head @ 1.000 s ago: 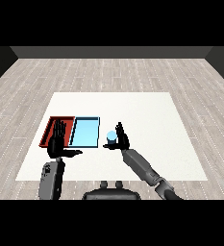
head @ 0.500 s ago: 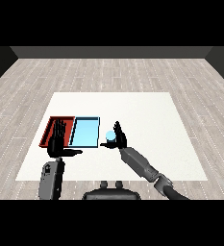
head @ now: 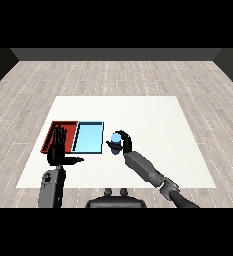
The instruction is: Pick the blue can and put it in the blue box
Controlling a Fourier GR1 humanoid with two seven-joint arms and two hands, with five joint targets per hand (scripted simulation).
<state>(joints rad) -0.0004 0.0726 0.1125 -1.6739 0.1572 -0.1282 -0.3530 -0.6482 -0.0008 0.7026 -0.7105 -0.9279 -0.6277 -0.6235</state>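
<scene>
White desk [head: 153,115] on grey plank floor. Your right hand [head: 124,142] is curled around the blue can [head: 117,141], just right of the light blue tray [head: 88,138]. Red tray [head: 52,135] adjoins it. Your left hand [head: 58,149] stands with fingers straight over the red tray's near edge.

You see a white table [head: 138,115] standing on a floor [head: 113,75] of pale grey-brown wood planks; past the floor's far edge, the room goes dark.
</scene>
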